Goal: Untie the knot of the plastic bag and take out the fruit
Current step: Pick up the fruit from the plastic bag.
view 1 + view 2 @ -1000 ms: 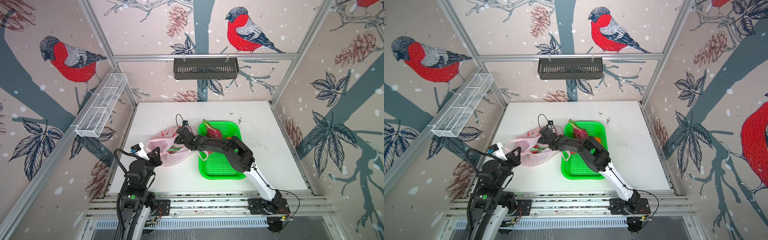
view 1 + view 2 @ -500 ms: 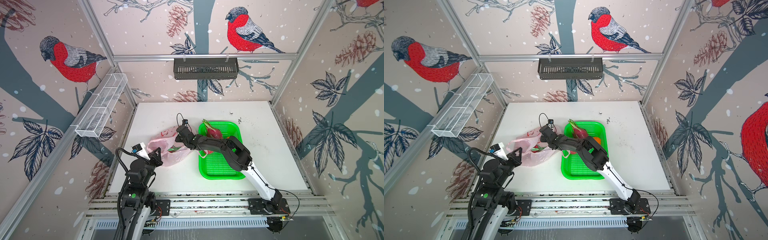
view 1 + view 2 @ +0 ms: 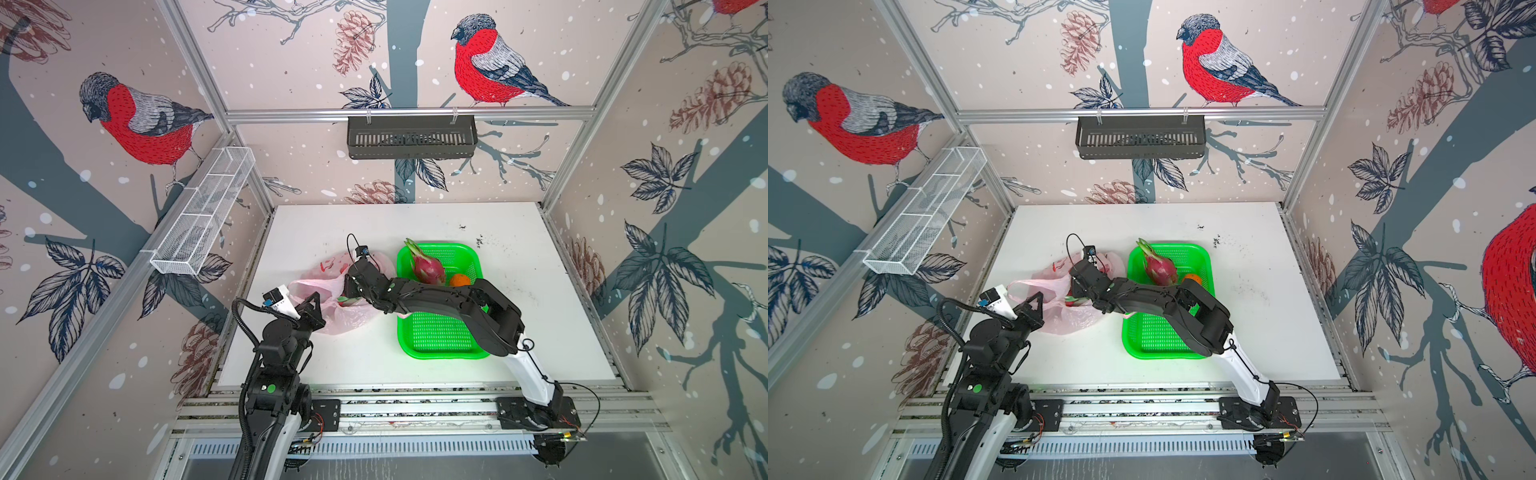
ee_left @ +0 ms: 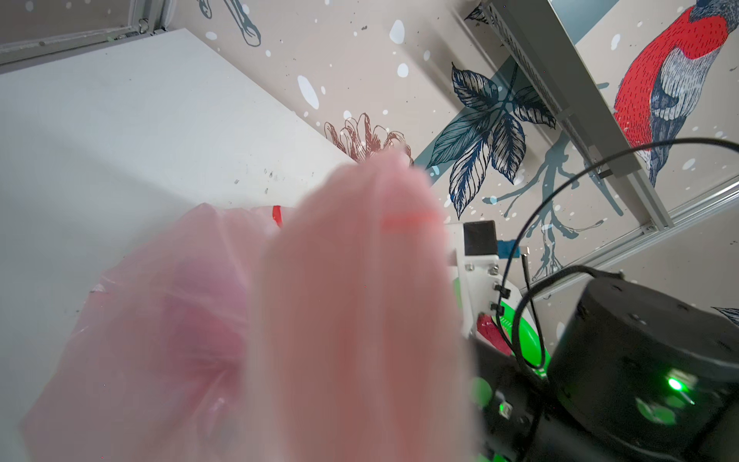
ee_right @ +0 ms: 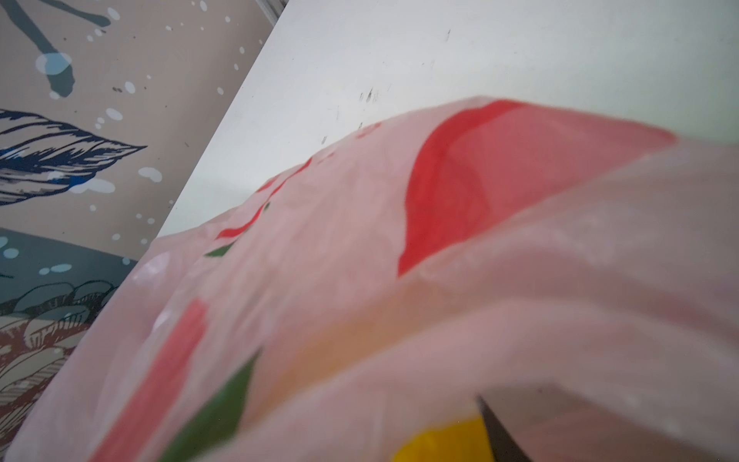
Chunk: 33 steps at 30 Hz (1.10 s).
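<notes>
A white desk (image 3: pixel 415 224) fills the floor of a booth papered with bullfinches, and two black robot arms reach in from its near edge. A green tray (image 3: pixel 432 332) sits right of centre, with a dragon fruit (image 3: pixel 426 270) and an orange (image 3: pixel 458 280) at its far end. Just left of the tray lies the plastic bag (image 3: pixel 345 320), pale pink and crinkled, its mouth gaping toward the arms. The right arm (image 3: pixel 436 297) stretches across the tray's left side. The right end effector (image 3: pixel 347 293) sits inside the bag's mouth, over a yellow fruit (image 3: pixel 344 300). Plastic hides its jaws, so whether they are apart or clamped cannot be told. At the bag's near left edge, the left end effector (image 3: pixel 314 300) has its jaws together, pinching a fold of the pink film.
</notes>
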Motion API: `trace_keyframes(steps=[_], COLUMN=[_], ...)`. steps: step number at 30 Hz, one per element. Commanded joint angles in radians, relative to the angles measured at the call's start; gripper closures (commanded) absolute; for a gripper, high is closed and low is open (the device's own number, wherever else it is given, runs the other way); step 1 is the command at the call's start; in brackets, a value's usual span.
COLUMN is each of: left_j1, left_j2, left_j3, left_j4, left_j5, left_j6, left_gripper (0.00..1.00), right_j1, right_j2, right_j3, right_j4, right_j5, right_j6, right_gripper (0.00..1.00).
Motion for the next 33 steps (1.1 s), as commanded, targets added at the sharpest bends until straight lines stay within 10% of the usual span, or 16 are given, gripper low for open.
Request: trace_keyframes(steps=[1, 33], left_j1=[0.001, 0.000], left_j2=[0.011, 0.139], left_j3=[-0.006, 0.015], left_j4=[0.117, 0.288], left_j5=[-0.022, 0.046], left_j6=[-0.007, 0.098], left_gripper=[1.00, 1.00], right_j1=[0.024, 0.104], right_j2=[-0.067, -0.607], right_j3=[-0.050, -0.239], right_j4=[-0.017, -0.380], right_j5=[0.003, 0.283], right_j6=[-0.031, -0.071], right_gripper=[0.67, 0.69])
